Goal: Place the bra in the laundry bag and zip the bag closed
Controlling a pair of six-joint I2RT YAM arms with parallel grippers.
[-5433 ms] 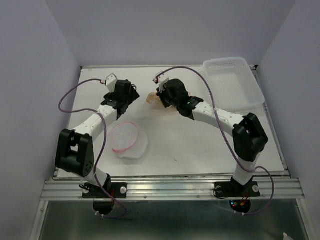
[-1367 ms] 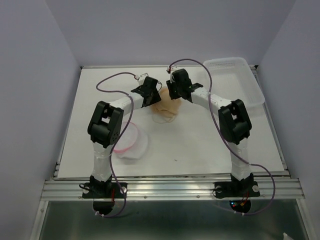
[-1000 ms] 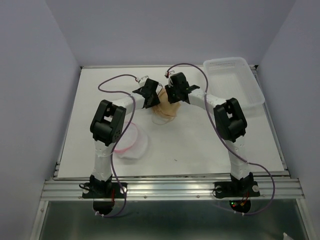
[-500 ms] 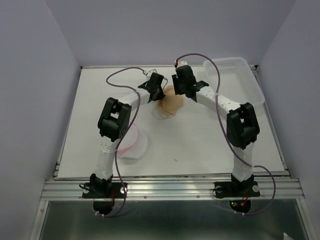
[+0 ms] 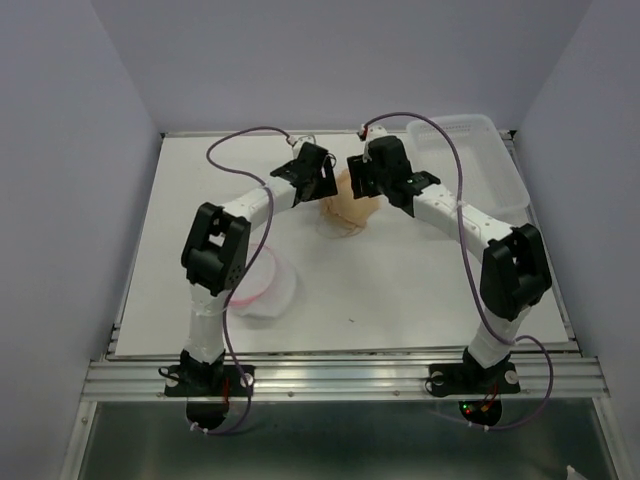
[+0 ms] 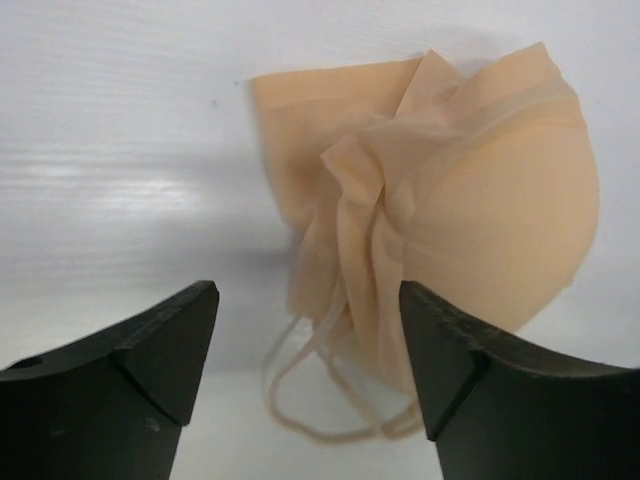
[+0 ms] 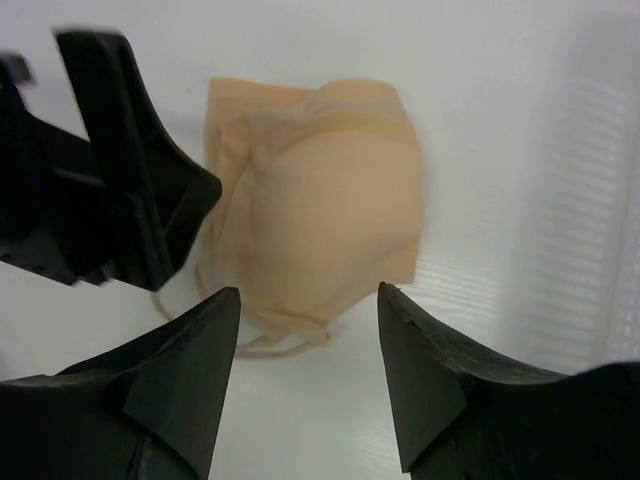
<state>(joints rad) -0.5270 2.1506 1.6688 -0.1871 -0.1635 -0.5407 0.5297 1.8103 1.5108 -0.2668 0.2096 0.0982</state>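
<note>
The bra (image 5: 350,206) lies bunched on the white table (image 5: 400,290), toward the far side and about midway across. One rounded peach cup faces up and the fabric is folded and gathered along its left edge. Thin straps loop out from the heap on the side nearer the arm bases.

The left gripper (image 6: 305,293) sits just left of the bra, angled in toward it. Its two black fingers are spread wide, and from its wrist camera the gathered fabric and the strap loops show in the gap between them. Nothing is pinched. I cannot tell whether the fingertips touch the cloth.

The right gripper (image 7: 309,290) hangs just right of the bra and a little beyond it. Its fingers are also spread, with the cup and the near strap loops framed between them and nothing held. The left gripper shows in its camera as a black shape just beside the bra's left edge.

The laundry bag (image 5: 262,288) rests well apart from the bra, nearer the bases and to the left. It is a white mesh dome with a pink rim, partly hidden behind the left arm's elbow.

A clear-white basket tray (image 5: 500,150) stands to the right of the bra and farther back.
</note>
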